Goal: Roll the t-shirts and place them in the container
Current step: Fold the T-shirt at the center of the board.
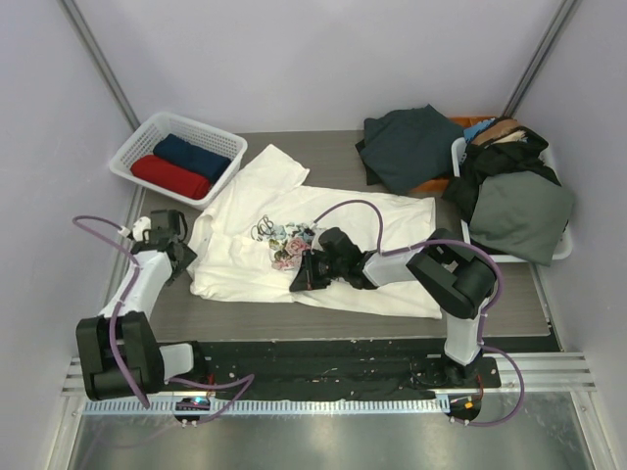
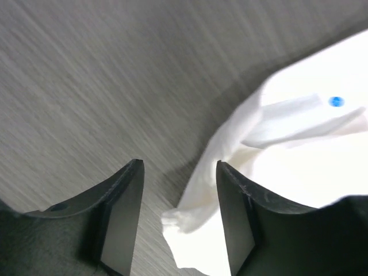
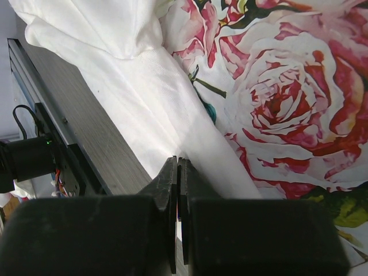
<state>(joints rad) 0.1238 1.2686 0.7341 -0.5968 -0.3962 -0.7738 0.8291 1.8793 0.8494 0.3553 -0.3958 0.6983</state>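
Top external view: a cream-white floral-print cloth t-shirt lies spread beneath the closed right tool. The left tool stands open beside the shirt's left edge. Probably best to pinch both edges level before rolling.

Table with floral t-shirt, 2 baskets
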